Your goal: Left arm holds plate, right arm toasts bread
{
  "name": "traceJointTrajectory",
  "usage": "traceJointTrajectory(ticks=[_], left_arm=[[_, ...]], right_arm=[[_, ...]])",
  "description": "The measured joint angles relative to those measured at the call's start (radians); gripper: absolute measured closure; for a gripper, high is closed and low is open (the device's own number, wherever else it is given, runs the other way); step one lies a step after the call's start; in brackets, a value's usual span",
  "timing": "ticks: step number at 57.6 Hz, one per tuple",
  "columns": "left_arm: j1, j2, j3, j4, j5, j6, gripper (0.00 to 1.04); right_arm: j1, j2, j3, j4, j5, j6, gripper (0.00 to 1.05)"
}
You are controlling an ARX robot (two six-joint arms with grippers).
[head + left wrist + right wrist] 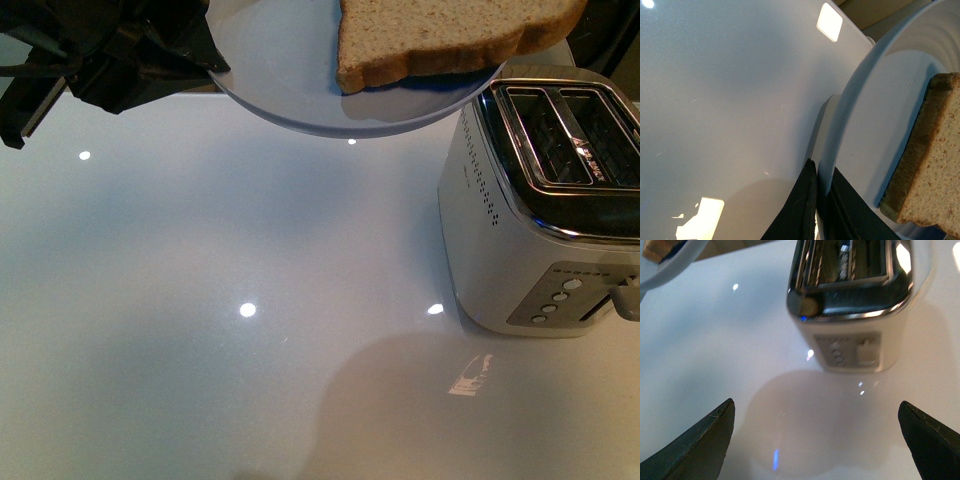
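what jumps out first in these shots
A pale plate carrying a slice of bread is held over the far side of the glossy white table, its rim pinched by the left hand. To the right stands a shiny two-slot toaster, with both slots empty.

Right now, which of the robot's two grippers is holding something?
The left gripper: its fingers clamp the rim of the pale plate carrying the bread slice. The right gripper is wide open, empty, facing the toaster.
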Motion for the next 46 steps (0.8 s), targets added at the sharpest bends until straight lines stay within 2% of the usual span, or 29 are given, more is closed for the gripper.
traceJointTrajectory(ticks=[8,25,32,38,46], left_arm=[[0.004,-0.001,0.000,-0.001,-0.005,0.000,1.02],[0.002,-0.001,0.000,-0.001,-0.002,-0.001,1.02],[0.002,-0.001,0.000,-0.001,-0.003,-0.001,1.02],[0.002,-0.001,0.000,-0.001,-0.002,-0.001,1.02],[0.002,-0.001,0.000,-0.001,-0.002,-0.001,1.02]], right_arm=[[0.016,0.070,0.026,0.100,0.005,0.066,0.09],[0.021,0.636,0.188,0.665,-0.059,0.334,0.09],[0.070,0.839,0.251,0.823,-0.031,0.418,0.09],[0.157,1.017,0.323,0.953,0.016,0.492,0.09],[0.238,1.120,0.388,0.997,0.049,0.533,0.09]])
